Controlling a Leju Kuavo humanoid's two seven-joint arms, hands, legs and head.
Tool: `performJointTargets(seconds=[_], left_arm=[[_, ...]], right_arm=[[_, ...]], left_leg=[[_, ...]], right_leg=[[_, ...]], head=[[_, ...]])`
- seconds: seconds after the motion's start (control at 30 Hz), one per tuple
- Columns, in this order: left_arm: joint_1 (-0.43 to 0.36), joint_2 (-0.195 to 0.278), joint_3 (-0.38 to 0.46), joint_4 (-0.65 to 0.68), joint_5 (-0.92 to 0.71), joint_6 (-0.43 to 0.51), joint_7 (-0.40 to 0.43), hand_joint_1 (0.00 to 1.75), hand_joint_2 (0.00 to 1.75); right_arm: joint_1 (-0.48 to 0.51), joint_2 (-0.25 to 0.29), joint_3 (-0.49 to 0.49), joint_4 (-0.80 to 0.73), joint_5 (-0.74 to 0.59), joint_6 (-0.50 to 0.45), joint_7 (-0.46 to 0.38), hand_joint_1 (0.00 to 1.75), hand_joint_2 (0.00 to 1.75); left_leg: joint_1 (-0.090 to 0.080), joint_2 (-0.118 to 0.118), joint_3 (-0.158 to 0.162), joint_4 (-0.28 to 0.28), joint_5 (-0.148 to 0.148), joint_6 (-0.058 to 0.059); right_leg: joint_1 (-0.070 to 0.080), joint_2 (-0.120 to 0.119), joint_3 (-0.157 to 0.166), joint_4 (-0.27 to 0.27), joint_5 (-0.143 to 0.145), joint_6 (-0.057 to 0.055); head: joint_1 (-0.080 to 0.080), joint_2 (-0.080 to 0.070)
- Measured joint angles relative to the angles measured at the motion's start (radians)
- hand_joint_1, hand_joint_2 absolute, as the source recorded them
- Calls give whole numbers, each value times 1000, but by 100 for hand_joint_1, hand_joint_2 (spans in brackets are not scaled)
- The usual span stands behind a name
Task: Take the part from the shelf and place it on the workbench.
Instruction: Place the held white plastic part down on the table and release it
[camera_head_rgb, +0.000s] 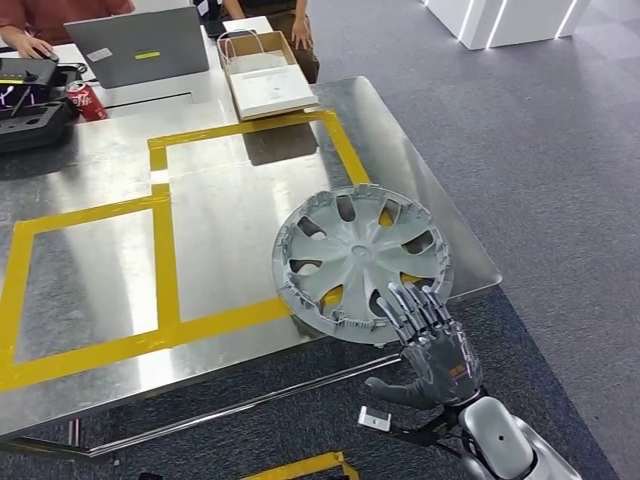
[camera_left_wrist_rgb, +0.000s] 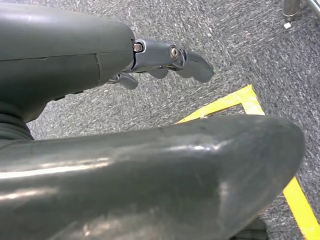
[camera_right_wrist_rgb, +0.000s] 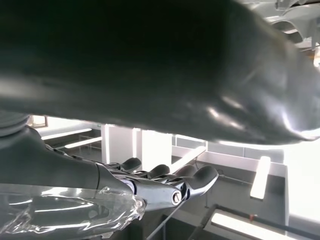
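Observation:
The part, a grey wheel cover (camera_head_rgb: 362, 262) with spoke openings, lies flat on the steel workbench (camera_head_rgb: 226, 220) at its near right corner, its near rim jutting a little past the edge. My right hand (camera_head_rgb: 430, 350) is just in front of it, fingers stretched out over that near rim and thumb spread to the left, gripping nothing. In the right wrist view the right hand (camera_right_wrist_rgb: 166, 180) has its fingers straight, with nothing between them. My left hand (camera_left_wrist_rgb: 166, 57) hangs over the grey carpet, fingers loose and holding nothing.
Yellow tape (camera_head_rgb: 162, 250) marks rectangles on the bench. At the far side are a laptop (camera_head_rgb: 140, 45), a red can (camera_head_rgb: 85, 100), a black case (camera_head_rgb: 30, 100) and a cardboard tray (camera_head_rgb: 268, 75); people stand behind. Yellow floor tape (camera_left_wrist_rgb: 294, 195) runs below my left hand.

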Motion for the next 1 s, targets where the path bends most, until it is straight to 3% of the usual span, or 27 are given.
performJointTargets(seconds=[0.03, 0.1, 0.17, 0.3, 0.37, 0.43, 0.47, 0.5, 0.57, 0.6, 0.67, 0.7, 0.77, 0.8, 0.83, 0.87, 0.93, 0.97, 1.0], left_arm=[[0, 0, 0, 0, -1, 0, 0, 0, 0], [0, -1, 0, 0, -2, 0, 0, 0, 0], [-1, 0, 1, 0, -3, 0, 0, 0, 0], [0, 3, 4, 0, -7, 1, 0, 0, 0], [1, 4, 5, 0, -8, 2, 0, 0, 0], [0, 2, 5, 0, -9, 3, 0, 0, 0], [0, 2, 5, 0, -10, 3, 0, 0, 0], [0, 2, 5, 0, -10, 3, 0, 0, 0], [-1, 2, 5, 0, -11, 5, 0, 0, 0], [-2, 2, 5, 0, -11, 6, 0, 0, 0], [-6, 1, 5, 0, -11, 6, 0, 0, 0], [-7, 1, 5, 0, -12, 7, 0, 0, 0], [-7, 0, 5, 0, -12, 8, 0, 0, 0], [-6, -1, 5, 0, -12, 9, 0, 0, 0], [-5, -1, 5, 0, -12, 9, 0, 0, 0], [-5, -1, 5, 0, -12, 10, 0, 0, 0], [-5, 0, 6, 0, -12, 12, 0, 0, 0], [-5, 0, 6, 0, -12, 12, 0, 0, 0], [-4, 0, 6, 0, -12, 12, 0, 0, 0]], right_arm=[[0, 0, 0, 1, 0, 0, -1, 0, 0], [-2, 0, 0, 1, 0, 0, -2, 0, 0], [-4, 0, 1, 2, 0, 0, -2, 0, 0], [-6, 1, 2, 6, 0, 0, -5, 0, 0], [-7, 1, 2, 7, -1, 0, -5, 0, 0], [-7, 1, 3, 7, -2, 0, -5, 0, 0], [-7, 1, 3, 8, -4, 1, -6, 0, 0], [-6, 1, 4, 9, -5, 1, -6, 0, 0], [-6, 1, 4, 10, -7, 1, -6, 0, 0], [-6, 1, 4, 10, -8, 1, -7, 0, 0], [-7, 1, 4, 10, -11, 2, -7, 0, 0], [-8, 1, 4, 10, -12, 2, -7, 0, 0], [-8, 1, 4, 10, -13, 2, -8, 0, 0], [-7, 1, 5, 10, -13, 2, -8, 0, 0], [-6, 1, 5, 10, -14, 2, -8, 0, 0], [-6, 1, 5, 10, -14, 2, -8, 0, 0], [-6, 1, 5, 11, -14, 3, -8, 0, 0], [-6, 1, 5, 11, -15, 3, -8, 0, 0], [-6, 1, 5, 12, -15, 3, -8, 0, 0]], left_leg=[[1, 0, -2, 1, 2, -2], [2, 0, -5, 4, 5, -8], [0, -2, -10, 10, 8, -18], [0, -3, -27, 21, 11, -43], [5, -3, -55, 79, -48, -59], [13, -2, -97, 198, -133, -72], [17, -2, -110, 250, -159, -77], [20, -2, -110, 277, -165, -79], [26, -2, -61, 232, -126, -81], [28, -2, -15, 172, -102, -81], [29, -3, 72, 46, -84, -76], [28, -4, 93, 11, -85, -72], [24, -6, 93, -4, -81, -56], [24, -4, 87, -5, -74, -48], [25, -2, 80, -6, -65, -39], [25, 0, 70, -7, -55, -31], [22, 2, 47, -6, -36, -20], [20, 2, 34, -6, -25, -18], [17, 2, 21, -5, -16, -17]], right_leg=[[0, 0, 21, -27, 19, 1], [-2, -1, 108, -165, 69, 4], [-1, 2, 170, -266, 93, -3], [-1, 5, 160, -279, 107, -38], [-5, 2, 143, -282, 122, -53], [-5, 0, 122, -281, 137, -59], [-4, 0, 110, -281, 145, -59], [-5, -1, 99, -280, 153, -57], [-6, -1, 78, -280, 170, -51], [-7, -1, 70, -280, 178, -46], [-5, -1, 58, -279, 193, -34], [-4, -1, 55, -279, 201, -27], [-5, -1, 54, -285, 219, -14], [-6, 0, 50, -284, 217, -9], [-7, 0, 43, -270, 198, -5], [-8, 0, 30, -235, 161, -2], [-7, -1, -6, -110, 62, 2], [-7, -1, -18, -47, 29, 3], [-6, -1, -19, -6, 19, 3]], head=[[0, 0], [0, 0], [0, 0], [-1, 0], [-2, 0], [-4, 0], [-4, 0], [-4, 0], [-4, 0], [-4, 0], [-3, 0], [-3, 0], [-2, 0], [-2, 0], [-1, 0], [0, 0], [4, 0], [4, 0], [5, 0]])
